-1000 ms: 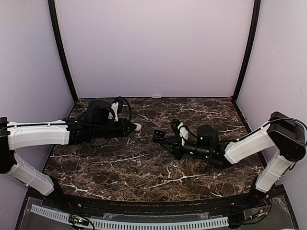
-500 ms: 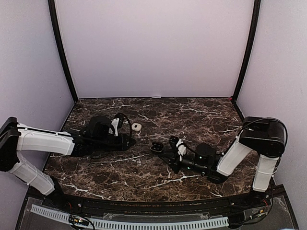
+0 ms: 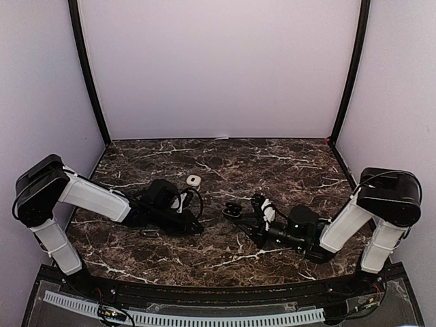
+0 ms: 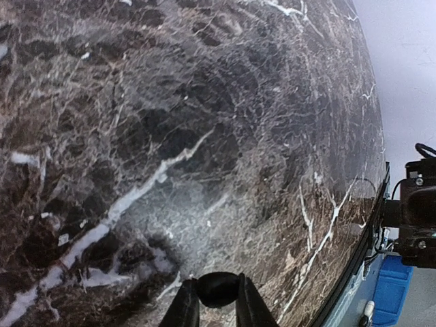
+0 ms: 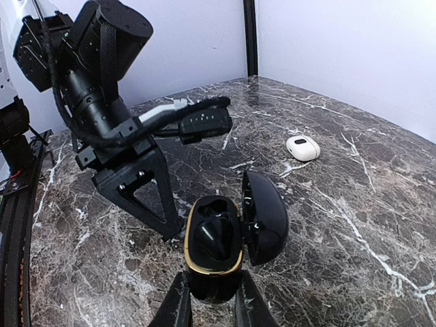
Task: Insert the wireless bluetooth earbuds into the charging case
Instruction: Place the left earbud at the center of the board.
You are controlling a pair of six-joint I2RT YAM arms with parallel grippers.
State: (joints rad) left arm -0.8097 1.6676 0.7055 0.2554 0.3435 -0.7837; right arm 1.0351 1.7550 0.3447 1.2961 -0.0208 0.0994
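My right gripper [image 5: 210, 300] is shut on the base of a glossy black charging case [image 5: 213, 245] with a gold rim. Its lid [image 5: 266, 218] stands open to the right, and a black shape fills one well. In the top view the case [image 3: 230, 209] is at table centre, in front of the right gripper [image 3: 240, 215]. A small white oval object [image 5: 302, 147] lies loose on the marble, far behind the case [image 3: 193, 180]. My left gripper [image 4: 218, 303] is shut on a small black rounded piece [image 4: 218, 288] low over the table, just left of the case [image 3: 198, 229].
Dark marble tabletop [image 3: 286, 163] with white veins, closed in by pale walls at the back and sides. The table's near edge and a blue part [image 4: 392, 293] show in the left wrist view. The left arm's black wrist [image 5: 102, 61] looms close to the case.
The left gripper drew back from the white object, toward the near edge and the case. The object stayed put. The right arm shifted slightly right with the case.
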